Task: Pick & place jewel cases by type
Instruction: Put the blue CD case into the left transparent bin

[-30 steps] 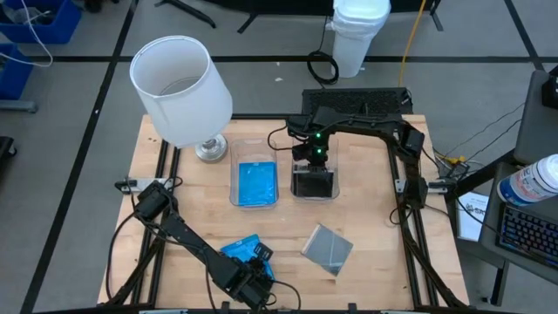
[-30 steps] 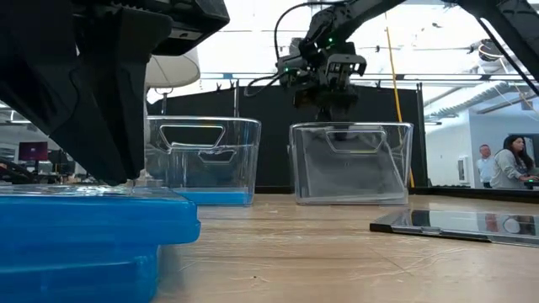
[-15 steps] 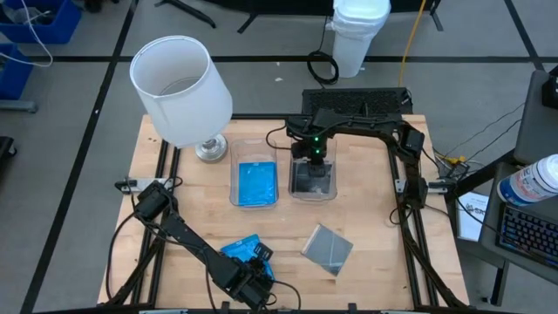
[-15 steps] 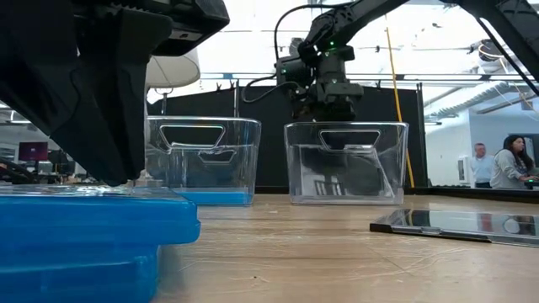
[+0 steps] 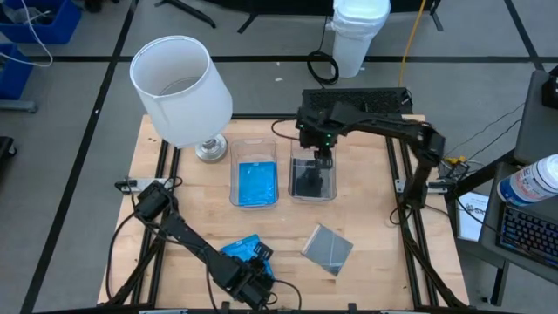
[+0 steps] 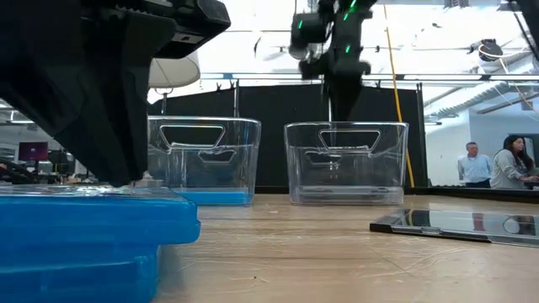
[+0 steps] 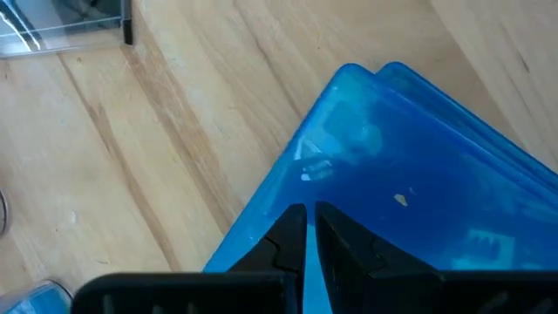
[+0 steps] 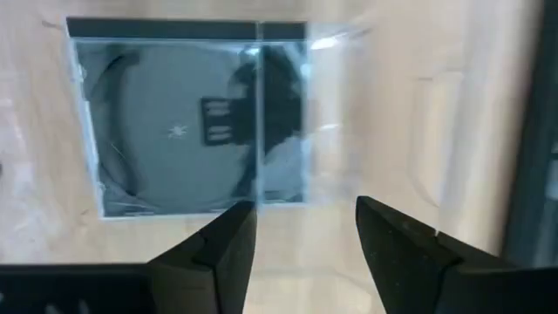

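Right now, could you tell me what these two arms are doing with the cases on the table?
They are sorting jewel cases by colour into two clear tubs. The right gripper, jaws open, hangs over the right tub, where a dark case lies flat. The left tub holds a blue case. The left gripper sits nearly shut on the blue cases at the near edge. Another dark case lies loose on the table.

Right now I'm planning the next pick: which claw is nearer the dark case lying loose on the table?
Left. The left claw sits on the blue cases just beside the dark case; the right claw hangs over the far tub.
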### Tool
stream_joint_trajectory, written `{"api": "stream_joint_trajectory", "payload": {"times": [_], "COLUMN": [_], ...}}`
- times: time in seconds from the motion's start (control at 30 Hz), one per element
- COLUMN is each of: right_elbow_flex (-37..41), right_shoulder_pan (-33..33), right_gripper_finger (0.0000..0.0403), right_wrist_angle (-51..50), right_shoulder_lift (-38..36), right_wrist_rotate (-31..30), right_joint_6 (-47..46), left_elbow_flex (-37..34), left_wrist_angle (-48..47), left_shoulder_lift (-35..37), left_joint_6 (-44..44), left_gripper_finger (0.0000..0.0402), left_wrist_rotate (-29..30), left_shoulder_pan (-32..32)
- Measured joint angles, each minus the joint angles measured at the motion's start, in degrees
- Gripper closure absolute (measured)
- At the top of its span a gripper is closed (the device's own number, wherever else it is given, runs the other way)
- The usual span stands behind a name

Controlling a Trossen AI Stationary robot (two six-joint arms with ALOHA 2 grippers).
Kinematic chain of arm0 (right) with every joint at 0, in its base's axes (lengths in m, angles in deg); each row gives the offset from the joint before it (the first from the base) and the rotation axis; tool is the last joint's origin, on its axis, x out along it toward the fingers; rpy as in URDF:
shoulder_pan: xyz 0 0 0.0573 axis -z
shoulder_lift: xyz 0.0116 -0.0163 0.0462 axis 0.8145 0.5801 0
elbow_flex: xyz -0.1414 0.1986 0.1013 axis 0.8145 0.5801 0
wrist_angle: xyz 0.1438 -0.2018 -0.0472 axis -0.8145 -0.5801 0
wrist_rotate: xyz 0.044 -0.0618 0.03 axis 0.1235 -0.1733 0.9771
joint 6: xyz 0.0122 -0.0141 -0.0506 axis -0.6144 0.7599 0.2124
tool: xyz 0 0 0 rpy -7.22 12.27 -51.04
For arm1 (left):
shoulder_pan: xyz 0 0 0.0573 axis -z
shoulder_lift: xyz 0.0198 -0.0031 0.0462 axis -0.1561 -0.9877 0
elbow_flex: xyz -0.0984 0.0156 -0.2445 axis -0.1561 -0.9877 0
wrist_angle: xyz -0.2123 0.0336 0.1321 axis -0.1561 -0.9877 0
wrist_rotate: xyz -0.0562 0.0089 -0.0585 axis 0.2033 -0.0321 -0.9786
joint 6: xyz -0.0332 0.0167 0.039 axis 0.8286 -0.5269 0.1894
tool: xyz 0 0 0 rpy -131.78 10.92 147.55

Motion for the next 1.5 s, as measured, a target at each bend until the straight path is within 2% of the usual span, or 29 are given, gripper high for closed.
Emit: {"api": "stream_joint_trajectory", "payload": {"times": [0.1,0.23,0.33,0.47,0.53,0.63,0.83,0.97,1.07,1.23,1.37,1.5], "right_elbow_flex": [0.0,0.0,0.0,2.6,6.7,15.0,37.8,52.0,59.4,62.2,62.1,61.3], "right_shoulder_pan": [-2.6,-9.3,-18.0,-32.7,-39.8,-48.4,-60.2,-61.9,-60.9,-57.2,-55.1,-54.4], "right_gripper_finger": [0.0205,0.0202,0.0207,0.0219,0.0227,0.0240,0.0258,0.0281,0.0314,0.0371,0.0388,0.0388], "right_wrist_angle": [1.0,5.6,10.2,18.6,25.2,37.4,74.0,98.8,109.8,111.0,113.0,118.0], "right_shoulder_lift": [-6.0,-15.1,-20.0,-22.0,-21.8,-21.2,-21.1,-21.1,-21.2,-21.2,-18.6,-13.8], "right_wrist_rotate": [-2.7,-0.7,0.1,-6.9,-10.5,-12.9,-22.1,-23.6,-23.6,-23.4,-16.4,-9.5], "right_joint_6": [-3.1,-9.9,-14.3,-17.0,-16.9,-18.0,-16.1,-16.1,-17.6,-23.2,-25.1,-25.1], "left_elbow_flex": [0.0,0.0,0.0,0.0,0.0,0.1,-0.2,-1.1,-1.1,-1.1,-1.5,-3.4], "left_wrist_angle": [-0.1,-4.4,-10.3,-15.8,-17.5,-18.6,-18.7,-18.7,-18.7,-20.5,-21.2,-20.9], "left_shoulder_lift": [0.0,1.8,6.1,12.3,14.8,16.6,14.7,11.7,9.4,6.3,5.2,5.2], "left_joint_6": [0.1,0.4,5.4,14.8,18.9,24.0,32.5,36.1,36.5,32.6,30.5,32.1], "left_gripper_finger": [0.0364,0.0371,0.0392,0.0391,0.0386,0.0393,0.0384,0.0378,0.0389,0.0389,0.0377,0.0388], "left_wrist_rotate": [0.8,6.0,10.2,13.5,14.7,15.7,16.4,15.2,12.8,13.7,15.2,8.1], "left_shoulder_pan": [-0.1,1.4,3.6,7.9,10.5,13.9,19.5,21.1,21.1,20.2,19.2,18.0]}}
